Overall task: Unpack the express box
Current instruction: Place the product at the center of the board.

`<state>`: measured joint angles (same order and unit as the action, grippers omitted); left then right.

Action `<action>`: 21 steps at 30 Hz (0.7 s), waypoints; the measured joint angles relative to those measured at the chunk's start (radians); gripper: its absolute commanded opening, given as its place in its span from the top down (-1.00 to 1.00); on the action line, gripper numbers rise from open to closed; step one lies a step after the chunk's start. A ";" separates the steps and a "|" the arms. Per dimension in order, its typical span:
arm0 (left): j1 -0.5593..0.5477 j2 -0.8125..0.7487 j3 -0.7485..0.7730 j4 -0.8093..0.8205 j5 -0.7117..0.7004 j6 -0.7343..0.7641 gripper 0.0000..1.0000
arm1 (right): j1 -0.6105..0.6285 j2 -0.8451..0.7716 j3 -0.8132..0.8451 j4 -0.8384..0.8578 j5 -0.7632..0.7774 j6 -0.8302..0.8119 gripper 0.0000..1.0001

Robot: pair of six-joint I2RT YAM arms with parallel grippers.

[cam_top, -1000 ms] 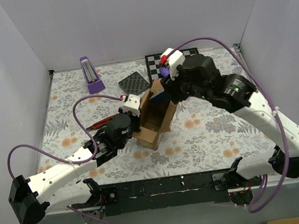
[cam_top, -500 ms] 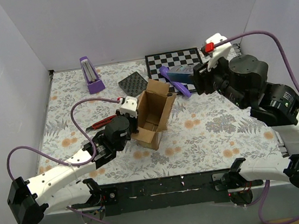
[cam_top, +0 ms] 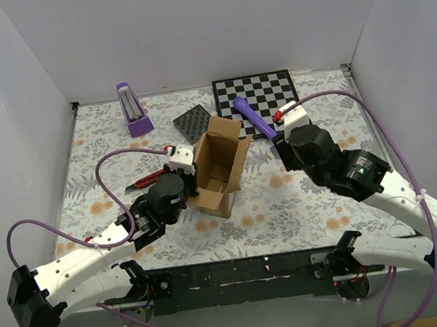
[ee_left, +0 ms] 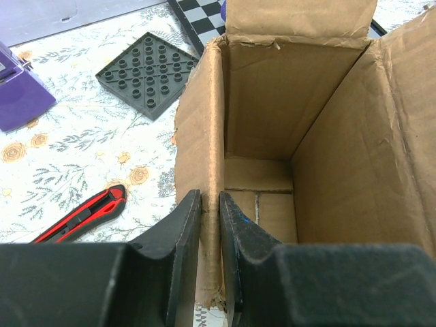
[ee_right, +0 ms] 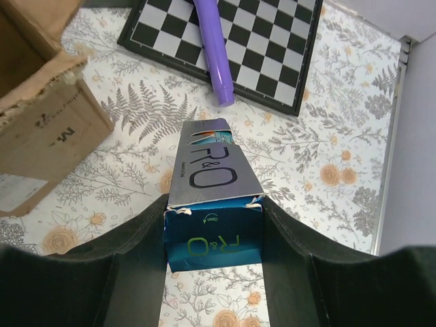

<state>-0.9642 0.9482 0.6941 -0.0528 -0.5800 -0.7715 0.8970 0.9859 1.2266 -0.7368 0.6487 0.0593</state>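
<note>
Your left claw (ee_left: pixel 210 204) is nearly closed, pinching the left wall of the express box (ee_left: pixel 327 150), which stands open-topped around the middle of the table (cam_top: pixel 303 201). Your right claw (ee_right: pixel 212 235) is about half open, clamped on a blue-and-silver R&O carton (ee_right: pixel 210 167) to the box's right, short of the chessboard (ee_right: pixel 272 48), where a purple marker (ee_right: pixel 212 48) lies. The box's floor looks bare, so I judge this the setting-out step. Next, lower the carton onto bare table, then spread the fingers; hold the box steady meanwhile.
</note>
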 measured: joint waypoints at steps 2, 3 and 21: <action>0.000 -0.002 0.000 -0.004 0.000 -0.003 1.00 | 0.000 -0.019 -0.076 0.037 0.004 0.014 0.92; 0.000 -0.002 0.000 -0.004 0.000 -0.005 1.00 | 0.000 -0.037 -0.127 0.069 0.004 0.021 0.92; 0.000 -0.019 -0.013 0.000 0.008 -0.032 0.80 | -0.002 -0.117 -0.530 0.336 -0.058 0.183 -0.77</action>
<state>-0.9642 0.9295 0.6811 -0.0525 -0.5724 -0.8040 0.8951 0.8692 0.6964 -0.4004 0.5907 0.2424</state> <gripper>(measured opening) 0.151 0.755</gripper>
